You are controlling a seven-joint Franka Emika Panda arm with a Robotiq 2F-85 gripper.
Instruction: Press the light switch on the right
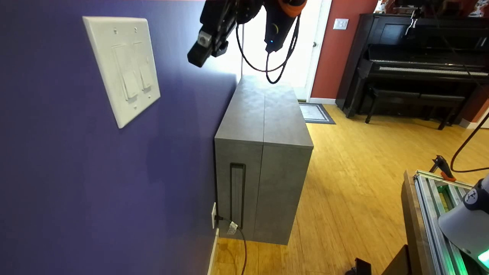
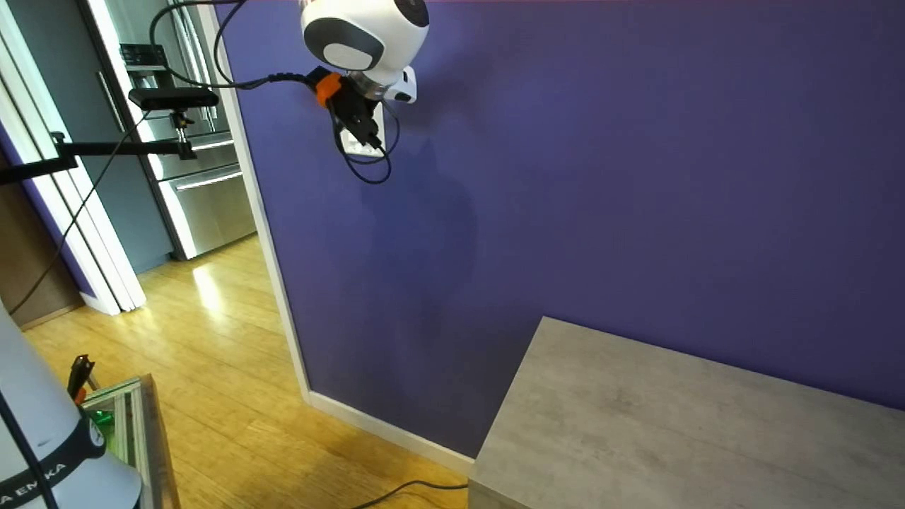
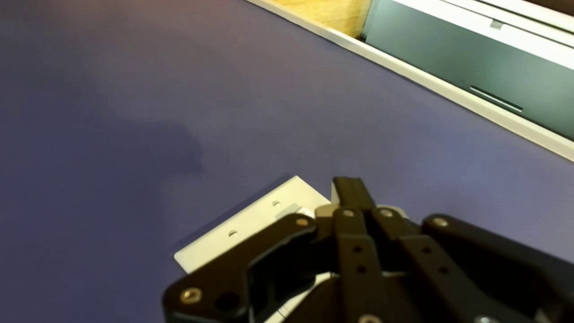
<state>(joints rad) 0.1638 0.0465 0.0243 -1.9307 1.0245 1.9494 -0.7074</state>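
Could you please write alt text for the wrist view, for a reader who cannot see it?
A closed black pincer at lower right hides much of a cream-white light-switch plate; whether it touches the plate cannot be told. Purple wall fills most of the background, with pale trim, wooden floor and a grey-green panel at upper right.

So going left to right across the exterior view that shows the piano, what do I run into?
Left-hand switch paddle, right-hand light switch, gripper, floor mat, black piano.
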